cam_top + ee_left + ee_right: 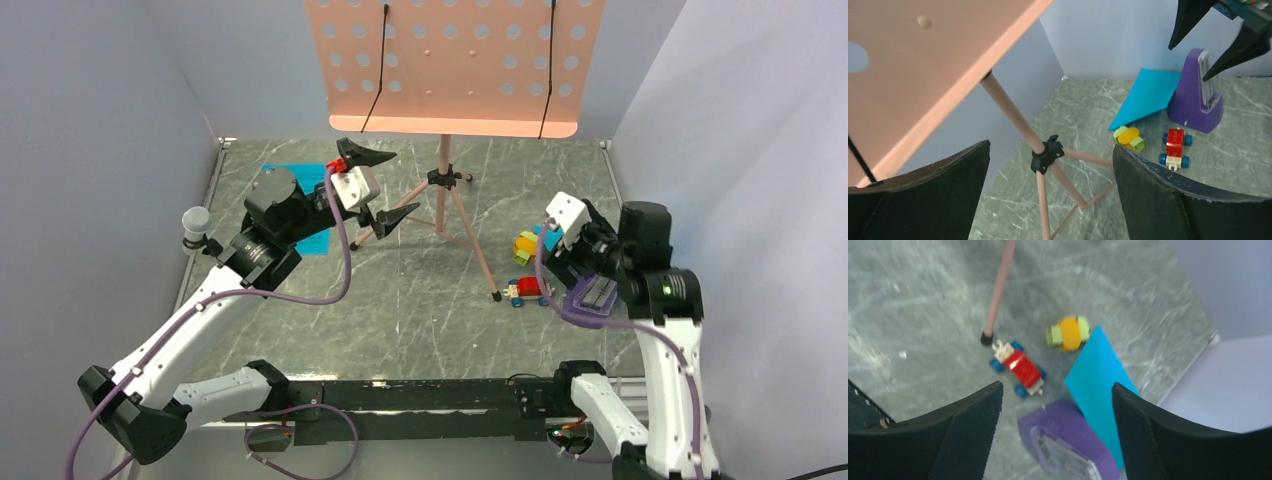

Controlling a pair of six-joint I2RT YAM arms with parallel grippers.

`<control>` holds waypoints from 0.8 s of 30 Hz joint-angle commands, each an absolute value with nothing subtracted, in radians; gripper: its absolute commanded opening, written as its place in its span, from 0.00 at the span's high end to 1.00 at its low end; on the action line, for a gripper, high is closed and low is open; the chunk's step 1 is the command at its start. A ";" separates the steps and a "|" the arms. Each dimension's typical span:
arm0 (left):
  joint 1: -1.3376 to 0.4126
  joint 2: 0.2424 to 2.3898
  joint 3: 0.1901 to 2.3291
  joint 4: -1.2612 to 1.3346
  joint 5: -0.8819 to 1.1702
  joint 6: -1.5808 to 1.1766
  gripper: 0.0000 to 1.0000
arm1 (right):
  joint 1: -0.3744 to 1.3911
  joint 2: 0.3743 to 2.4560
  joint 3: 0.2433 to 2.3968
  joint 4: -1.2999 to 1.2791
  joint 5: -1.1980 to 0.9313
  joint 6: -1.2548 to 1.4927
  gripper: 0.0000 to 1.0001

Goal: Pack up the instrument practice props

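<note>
Left pincer (400, 183) agape near music stand (455, 60), right pincer (1057, 390) over metronome (1063, 440)

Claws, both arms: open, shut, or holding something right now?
Left claw: open, empty, facing the music stand.
Right claw: open, empty, over the metronome.

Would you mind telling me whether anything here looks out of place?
Two toys look out of place: a red toy car and a yellow-orange toy sit among the music props, beside the purple metronome and cyan page.

no words, numbers, labels or brand marks can be read anywhere; the face of the purple metronome (1193, 100) shows nothing legible.
</note>
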State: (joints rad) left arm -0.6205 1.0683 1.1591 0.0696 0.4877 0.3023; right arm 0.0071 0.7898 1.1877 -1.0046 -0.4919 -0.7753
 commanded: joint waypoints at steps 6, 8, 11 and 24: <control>-0.621 1.033 1.119 0.079 0.470 0.330 0.03 | 0.214 1.100 1.188 -1.137 -0.025 -0.978 0.29; -0.621 1.026 1.116 0.070 0.470 0.341 0.03 | 0.252 1.150 1.165 -1.110 0.021 -0.975 0.28; -0.620 1.010 1.105 0.064 0.460 0.351 0.03 | 0.284 1.228 1.127 -1.058 0.124 -0.964 0.27; -0.589 0.967 1.062 0.061 0.480 0.331 0.03 | 0.248 1.516 1.115 -0.949 0.334 -0.950 0.43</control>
